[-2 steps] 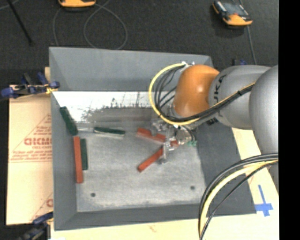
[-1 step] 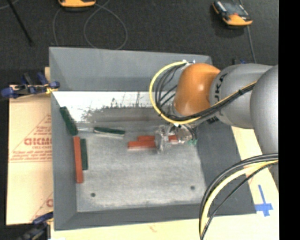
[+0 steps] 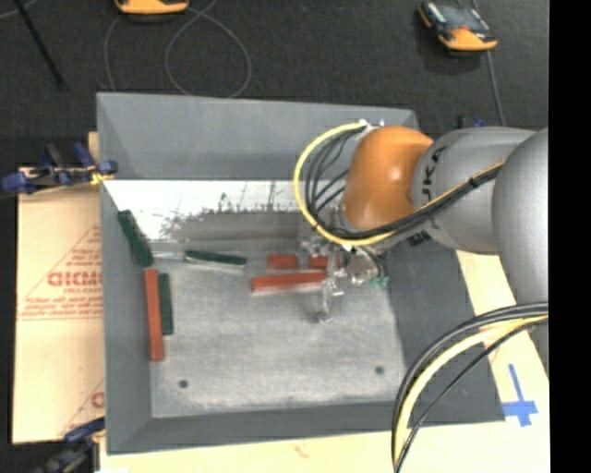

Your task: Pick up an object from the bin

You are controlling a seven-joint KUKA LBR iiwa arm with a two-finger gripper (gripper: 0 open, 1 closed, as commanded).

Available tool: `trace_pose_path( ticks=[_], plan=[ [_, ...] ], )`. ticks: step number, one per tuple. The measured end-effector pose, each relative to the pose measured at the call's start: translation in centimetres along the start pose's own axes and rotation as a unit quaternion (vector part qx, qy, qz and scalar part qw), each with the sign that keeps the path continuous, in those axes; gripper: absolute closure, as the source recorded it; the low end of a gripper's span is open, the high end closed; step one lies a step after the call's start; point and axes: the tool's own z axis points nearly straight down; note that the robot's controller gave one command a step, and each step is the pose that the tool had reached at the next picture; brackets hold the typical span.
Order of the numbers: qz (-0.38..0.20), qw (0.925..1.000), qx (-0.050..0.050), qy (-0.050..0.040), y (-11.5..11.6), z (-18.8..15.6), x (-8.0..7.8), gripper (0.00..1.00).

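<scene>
My fingers (image 3: 323,303) sit at the three-o'clock end of the long flat red stick (image 3: 286,283). Spread or pinching, I cannot tell. Gripped so off-centre, it could pivot loose.

I seem to be running a robotics lab cell. A silver-grey industrial robot arm (image 3: 489,194) with an orange wrist cover (image 3: 383,175) and looped yellow and black cables (image 3: 309,175) hangs over a grey sheet-metal bin (image 3: 249,139). An orange-and-black device (image 3: 457,26) lies on the dark surface (image 3: 305,46) around it.

Arm (image 3: 489,194) from right, wrist (image 3: 388,180) down
</scene>
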Motion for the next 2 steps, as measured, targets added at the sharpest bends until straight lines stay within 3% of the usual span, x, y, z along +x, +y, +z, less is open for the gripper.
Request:
trace_pose_path(
  ticks=[1, 2],
  plan=[
    [0.000, 1.0000, 0.000, 0.0004, 0.0, 0.1, 0.0, 1.00],
    [-0.149, 0.9888, 0.001, -0.0020, 2.4, -14.6, 1.7, 1.00]
  ],
)
